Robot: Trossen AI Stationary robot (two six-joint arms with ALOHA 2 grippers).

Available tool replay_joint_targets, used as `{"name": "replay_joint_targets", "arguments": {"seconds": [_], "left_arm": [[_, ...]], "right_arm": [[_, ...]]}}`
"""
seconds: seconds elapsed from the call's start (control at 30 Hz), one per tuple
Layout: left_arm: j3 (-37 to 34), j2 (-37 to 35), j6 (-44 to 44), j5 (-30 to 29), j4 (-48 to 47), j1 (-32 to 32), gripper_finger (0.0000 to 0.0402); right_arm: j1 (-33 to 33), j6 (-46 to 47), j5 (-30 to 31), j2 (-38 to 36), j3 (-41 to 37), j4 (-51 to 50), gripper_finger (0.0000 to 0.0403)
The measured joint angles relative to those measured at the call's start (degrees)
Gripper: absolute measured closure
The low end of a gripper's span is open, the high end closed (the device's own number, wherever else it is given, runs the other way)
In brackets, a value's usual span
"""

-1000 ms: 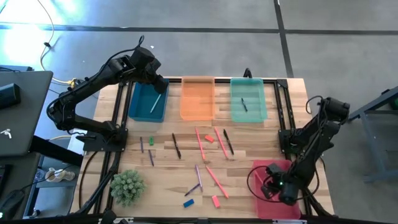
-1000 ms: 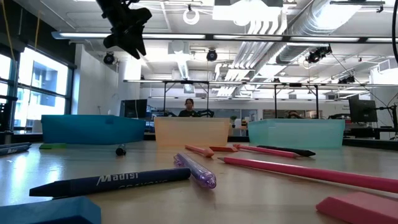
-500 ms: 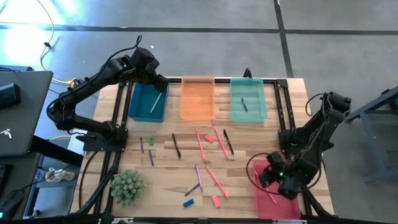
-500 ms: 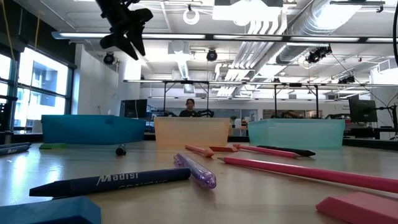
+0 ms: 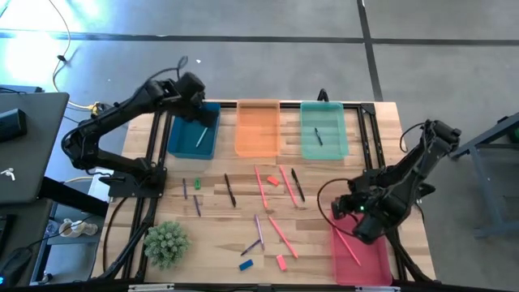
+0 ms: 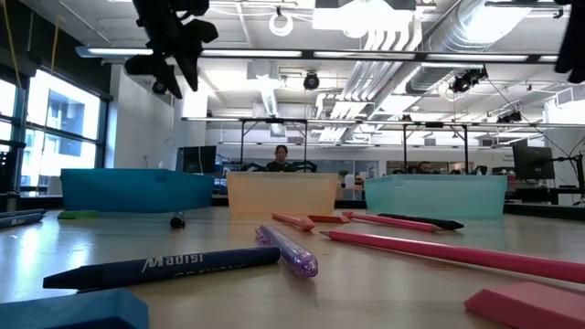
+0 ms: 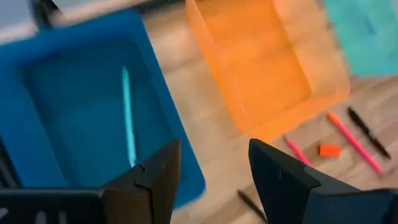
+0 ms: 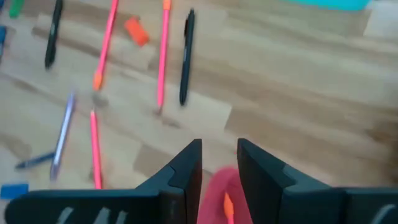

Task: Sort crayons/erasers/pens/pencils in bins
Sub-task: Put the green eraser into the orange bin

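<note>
Right gripper (image 5: 358,212) risen from inside pink-red bin (image 5: 363,258) to above its near-table edge, fingers parted, empty. Pink stick (image 5: 347,245) (released) lying diagonally in that bin, just below gripper. Left gripper (image 7: 208,171) over blue bin (image 5: 193,132), open.

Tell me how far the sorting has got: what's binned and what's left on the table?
Three items look binned: a light stick in the blue bin, a dark one in the teal bin, a pink one in the pink bin. The orange bin looks empty. Nothing is in hand: the left gripper and right gripper are open. About nine sticks and four erasers remain on the table.
</note>
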Motion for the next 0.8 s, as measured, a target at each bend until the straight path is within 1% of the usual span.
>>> {"name": "replay_joint_targets", "arguments": {"seconds": [0.23,0.47,0.6,0.8], "left_arm": [[-6.7,0.0,-6.9,0.2,-0.9,-6.4,0.0224],[-9.6,0.0,-13.3,0.1,-1.2,-12.7,0.0224],[-12.6,0.0,-18.2,0.1,-1.2,-16.2,0.0223],[-18.5,0.0,-26.7,0.1,-1.3,-22.0,0.0224]], "right_arm": [[-3.8,-1.7,-0.1,-3.5,0.0,-2.1,0.0309],[-8.4,-7.3,-0.1,-9.5,-0.1,-6.2,0.0309],[-11.9,-11.7,-0.1,-14.0,-0.1,-7.4,0.0309],[-17.4,-21.4,0.9,-19.9,-0.1,-7.9,0.0309]]}}
